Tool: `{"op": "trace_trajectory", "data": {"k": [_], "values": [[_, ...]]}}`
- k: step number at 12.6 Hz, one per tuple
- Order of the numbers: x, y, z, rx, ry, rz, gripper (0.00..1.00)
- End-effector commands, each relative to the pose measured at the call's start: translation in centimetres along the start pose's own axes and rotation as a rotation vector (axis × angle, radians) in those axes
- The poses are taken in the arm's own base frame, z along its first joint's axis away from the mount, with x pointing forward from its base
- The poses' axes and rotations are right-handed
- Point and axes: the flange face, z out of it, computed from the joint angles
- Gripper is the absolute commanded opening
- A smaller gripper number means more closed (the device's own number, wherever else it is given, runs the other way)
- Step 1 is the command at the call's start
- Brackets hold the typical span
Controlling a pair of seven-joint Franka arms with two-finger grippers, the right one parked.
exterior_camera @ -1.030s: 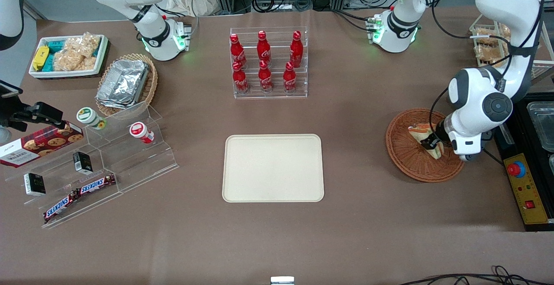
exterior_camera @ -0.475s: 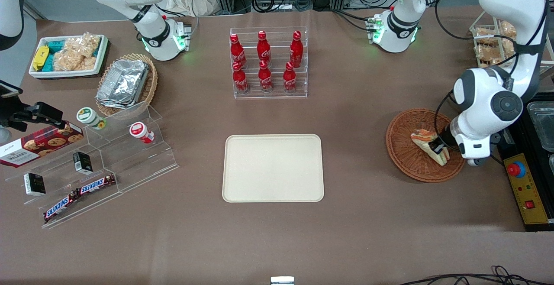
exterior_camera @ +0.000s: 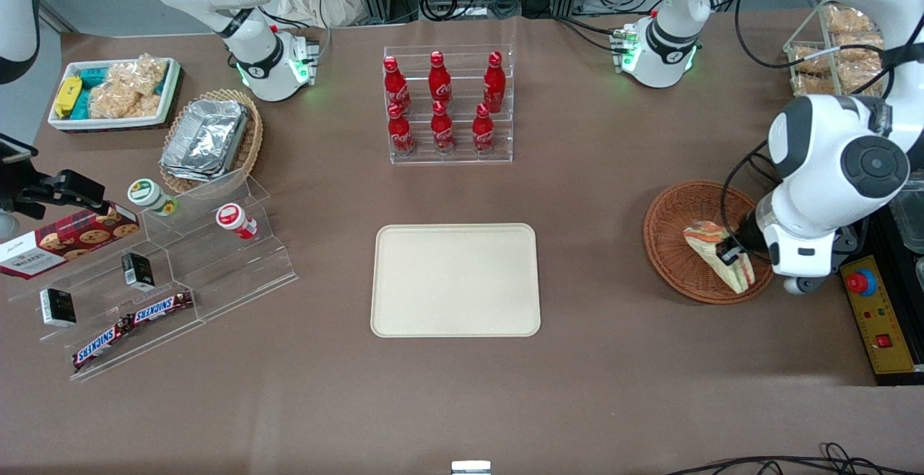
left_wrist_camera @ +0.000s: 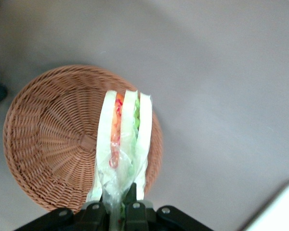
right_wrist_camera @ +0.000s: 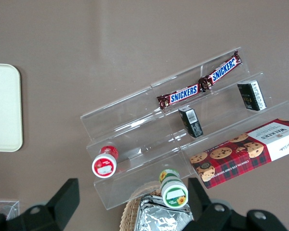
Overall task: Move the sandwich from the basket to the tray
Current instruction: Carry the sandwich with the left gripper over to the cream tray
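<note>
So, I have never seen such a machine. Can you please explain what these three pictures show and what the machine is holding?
These are robot arms at a brown table. One picture looks at the table from the front. The other two come from cameras on the arms' wrists, looking down.

The working arm's tool is over the round woven basket. Its fingers are shut on a wrapped triangular sandwich, which the wrist view shows raised above the basket's bottom.

In the middle lies an empty cream tray, where the sandwich should go. Farther from the front camera stands a clear rack of red bottles. Toward the parked arm's end are clear steps with Snickers bars, a cookie box and small jars.
</note>
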Motion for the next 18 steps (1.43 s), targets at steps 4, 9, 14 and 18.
{"op": "trace_trajectory", "data": {"k": [4,9,14,18], "values": [[-4.8,13.3,-2.9,-0.156,-0.109,0.293,0.0],[-12.5,22.7,4.3,-0.154,-0.166,0.433,0.0],[-15.7,27.3,11.5,-0.208,-0.137,0.446,0.0],[-17.1,29.7,17.9,-0.184,-0.075,0.483,0.05]]}}
